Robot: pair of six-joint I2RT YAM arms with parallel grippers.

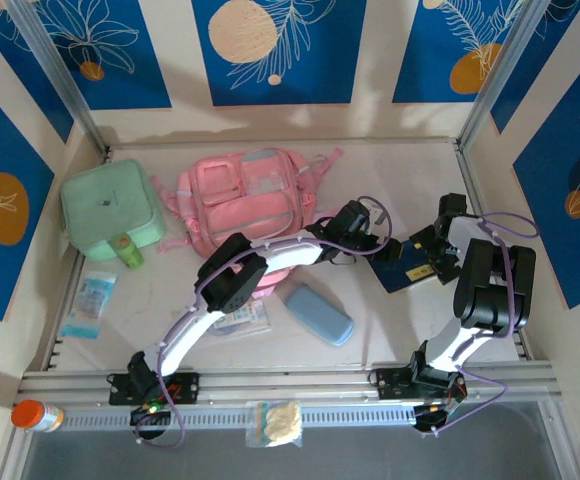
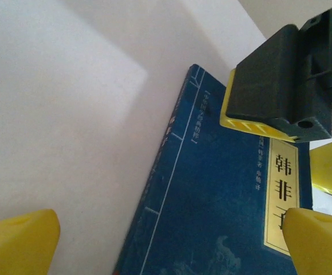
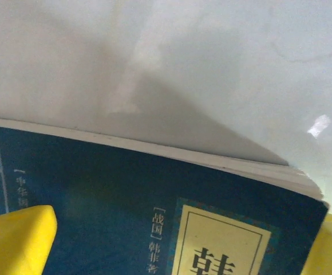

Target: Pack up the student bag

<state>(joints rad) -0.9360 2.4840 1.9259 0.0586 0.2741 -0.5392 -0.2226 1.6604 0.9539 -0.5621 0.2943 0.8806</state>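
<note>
Far across the tabletop (image 1: pixel 400 180), near its middle, the student bag (image 1: pixel 245 200) lies flat, front pockets up. Right of it and nearer, a blue book (image 1: pixel 402 272) lies between both arms. The left pincer (image 2: pixel 169 238) is released, fingers spread over the cover. The right pincer (image 3: pixel 177 240) is likewise released, at the book's corner.

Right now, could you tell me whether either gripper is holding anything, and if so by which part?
Nothing looks held. The left gripper and the right gripper are both open, fingers spread wide over the blue book.
</note>
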